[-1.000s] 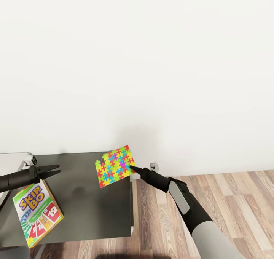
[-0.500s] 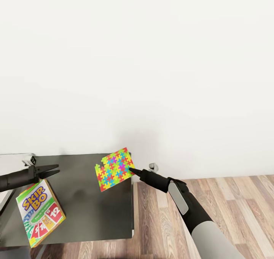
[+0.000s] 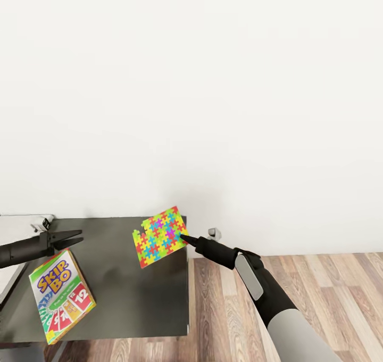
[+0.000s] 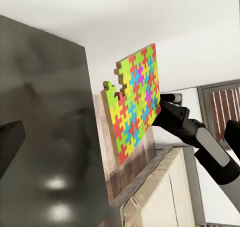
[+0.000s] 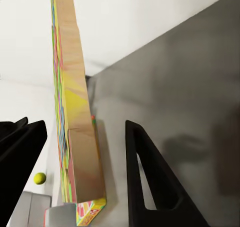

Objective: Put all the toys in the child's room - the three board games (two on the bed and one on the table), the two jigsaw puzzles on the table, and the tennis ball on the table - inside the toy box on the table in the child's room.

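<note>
A jigsaw puzzle (image 3: 159, 237) with a yellow, pink, green and blue piece pattern hangs tilted over the right end of the dark grey table section (image 3: 133, 298). My right gripper (image 3: 183, 238) is shut on its right edge. The right wrist view shows the puzzle (image 5: 75, 112) edge-on between the two fingers, and the left wrist view shows it (image 4: 135, 102) upright in the air. The Skip-Bo board game (image 3: 61, 295) lies near the table's front left. My left gripper (image 3: 78, 237) hovers open just above the game's far corner. A tennis ball (image 5: 40, 178) rests on a pale surface further off.
A white wall rises straight behind the table. Wood floor (image 3: 298, 298) lies to the right of the table and in front of it. The pale desk top (image 3: 21, 222) joins the dark section at the far left.
The camera has moved a little: the table and the Skip-Bo box sit slightly further right in the picture. Both grippers and the held puzzle keep their poses.
</note>
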You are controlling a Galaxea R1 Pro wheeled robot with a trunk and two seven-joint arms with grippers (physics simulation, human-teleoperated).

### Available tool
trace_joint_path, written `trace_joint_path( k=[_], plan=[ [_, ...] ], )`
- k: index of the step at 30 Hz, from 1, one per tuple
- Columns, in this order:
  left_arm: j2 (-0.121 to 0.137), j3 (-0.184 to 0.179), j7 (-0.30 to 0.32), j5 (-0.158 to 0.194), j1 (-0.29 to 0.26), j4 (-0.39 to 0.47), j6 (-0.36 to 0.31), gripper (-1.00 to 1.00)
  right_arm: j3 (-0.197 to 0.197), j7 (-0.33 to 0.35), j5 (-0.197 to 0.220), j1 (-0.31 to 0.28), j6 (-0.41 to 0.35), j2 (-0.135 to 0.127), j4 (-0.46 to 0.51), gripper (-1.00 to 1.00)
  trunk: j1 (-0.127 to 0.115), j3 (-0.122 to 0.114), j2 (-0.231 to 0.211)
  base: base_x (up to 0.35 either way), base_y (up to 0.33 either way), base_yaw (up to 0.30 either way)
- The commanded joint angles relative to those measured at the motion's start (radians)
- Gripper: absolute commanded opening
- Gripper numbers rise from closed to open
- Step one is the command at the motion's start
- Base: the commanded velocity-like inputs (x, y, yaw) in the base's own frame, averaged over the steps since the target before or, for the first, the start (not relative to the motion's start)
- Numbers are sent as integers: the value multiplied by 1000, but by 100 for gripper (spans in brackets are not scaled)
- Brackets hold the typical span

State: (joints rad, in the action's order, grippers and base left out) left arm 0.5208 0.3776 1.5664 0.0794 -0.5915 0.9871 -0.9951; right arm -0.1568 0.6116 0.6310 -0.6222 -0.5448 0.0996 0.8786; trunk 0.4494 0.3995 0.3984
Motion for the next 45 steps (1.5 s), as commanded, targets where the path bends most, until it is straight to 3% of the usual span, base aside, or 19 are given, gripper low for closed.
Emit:
trace_joint_path(
  k=[1,24,31,45],
  plan=[
    [0,0,4,-1,-1,0,-10,100,0,-1,7,-1,-8,0,0,-100,1,0,2,0,0,69],
    [1,-3,4,-1,-1,34,-2,100,-1,17,6,-1,50,0,0,-100,1,-38,2,0,0,80],
    [2,-2,4,0,1,37,0,100,-44,19,6,-1,55,-2,3,-100,1,-50,2,-102,0,89],
    [2,-3,4,0,1,39,5,100,-49,20,6,14,82,-3,43,-100,1,-73,2,-28,0,27]
  ],
)
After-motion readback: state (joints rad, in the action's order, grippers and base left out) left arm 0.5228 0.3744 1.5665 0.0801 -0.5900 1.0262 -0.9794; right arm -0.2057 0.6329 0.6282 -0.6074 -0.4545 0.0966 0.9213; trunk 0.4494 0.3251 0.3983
